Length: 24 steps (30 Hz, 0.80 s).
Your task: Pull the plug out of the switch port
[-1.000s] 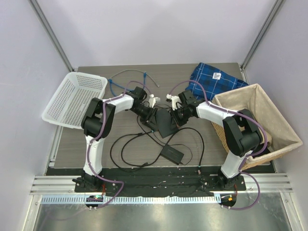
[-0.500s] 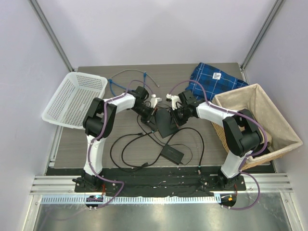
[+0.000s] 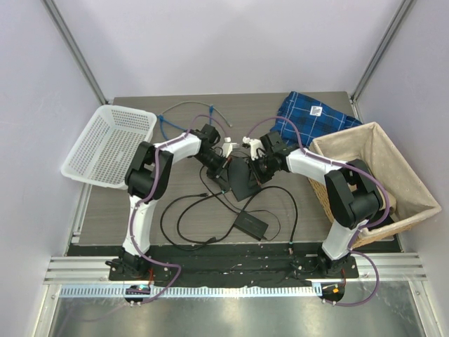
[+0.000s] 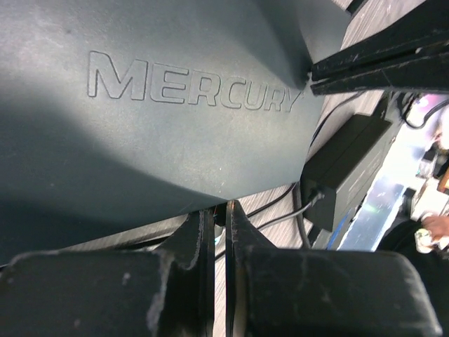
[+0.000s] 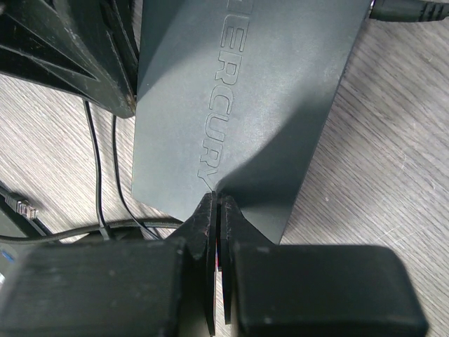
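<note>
The switch [image 3: 245, 181] is a flat dark grey box marked MERCURY, lying mid-table. It fills the left wrist view [image 4: 140, 119] and the right wrist view [image 5: 238, 98]. Its row of ports is hidden. My left gripper [image 3: 226, 164] is shut, its tips [image 4: 219, 210] at the box's edge. My right gripper [image 3: 253, 168] is shut, its tips [image 5: 217, 200] touching the box's top near a corner. A black cable plug [image 5: 410, 10] sits in the box's far edge. A small clear plug [image 5: 21, 207] on a black cord lies loose on the table beside the box.
A black power brick [image 3: 251, 223] with looping black cords [image 3: 200, 210] lies near the front; it also shows in the left wrist view [image 4: 347, 168]. A white basket [image 3: 105, 144] stands left, a wicker basket [image 3: 372, 175] right, a blue cloth [image 3: 312, 116] and a grey cable [image 3: 189, 109] behind.
My left gripper has stayed in about the same place. The right arm and the switch have hardly moved.
</note>
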Motion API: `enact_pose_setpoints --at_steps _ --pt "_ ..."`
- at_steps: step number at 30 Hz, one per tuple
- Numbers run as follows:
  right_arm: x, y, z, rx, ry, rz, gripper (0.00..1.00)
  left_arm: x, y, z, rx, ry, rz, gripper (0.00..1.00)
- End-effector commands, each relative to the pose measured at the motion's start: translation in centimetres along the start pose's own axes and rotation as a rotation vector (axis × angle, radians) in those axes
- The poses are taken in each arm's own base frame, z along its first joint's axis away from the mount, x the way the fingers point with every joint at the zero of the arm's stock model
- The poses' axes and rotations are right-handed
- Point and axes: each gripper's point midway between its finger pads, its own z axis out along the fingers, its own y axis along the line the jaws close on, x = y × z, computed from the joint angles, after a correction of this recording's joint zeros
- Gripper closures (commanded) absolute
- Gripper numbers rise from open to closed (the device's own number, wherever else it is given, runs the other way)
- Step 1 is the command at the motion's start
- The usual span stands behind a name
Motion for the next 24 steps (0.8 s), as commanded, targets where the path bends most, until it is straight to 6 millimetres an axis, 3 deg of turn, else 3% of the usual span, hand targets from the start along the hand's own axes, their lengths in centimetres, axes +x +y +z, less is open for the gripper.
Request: enact_pose_setpoints --at_steps 1,2,4,8,12,15,16,18,19,21,22,24 --pt "2.1 -1.4 0.7 0.059 0.061 0.005 0.99 0.5 2.5 -0.5 -0.104 0.08 0.019 1.0" --pt "2.0 -1.4 0.7 0.06 0.06 0.001 0.99 -0.8 3.3 -1.4 -0.121 0.05 0.023 1.0" --pt "2.1 -1.5 0.6 0.065 0.061 -0.001 0.99 -0.7 3.8 -2.0 -0.135 0.06 0.044 1.0" --pt "2.2 -1.4 0.6 0.067 0.063 -0.01 0.99 3.0 2.4 -1.5 -0.072 0.15 0.035 1.0" --pt "2.2 -1.6 0.4 0.075 0.06 -0.02 0.99 3.7 1.5 -3.4 -0.056 0.186 0.085 1.0" --pt "1.9 -1.6 0.2 0.077 0.054 -0.025 0.99 0.7 1.8 -6.8 -0.092 0.128 0.128 1.0" --pt "1.1 -1.5 0.0 0.076 0.038 -0.035 0.99 -2.6 1.1 -8.8 -0.108 0.047 0.181 1.0" --pt "0.0 -1.4 -0.4 0.074 0.018 -0.057 0.99 -5.2 1.3 -11.6 -0.132 -0.025 0.173 1.0" --pt "-1.8 -1.3 -0.9 0.079 -0.018 -0.08 0.99 -8.8 0.4 -14.4 -0.189 -0.119 0.257 1.0" --pt "-3.7 -1.5 -1.8 0.101 -0.055 -0.112 0.99 -11.7 0.4 -17.7 -0.272 -0.208 0.307 1.0" --pt "-5.9 -1.5 -2.7 0.112 -0.101 -0.128 0.99 -14.0 -0.3 -20.1 -0.336 -0.282 0.379 1.0" --pt "-8.2 -2.1 -4.0 0.132 -0.156 -0.131 0.99 -16.6 1.1 -23.6 -0.531 -0.36 0.465 1.0"
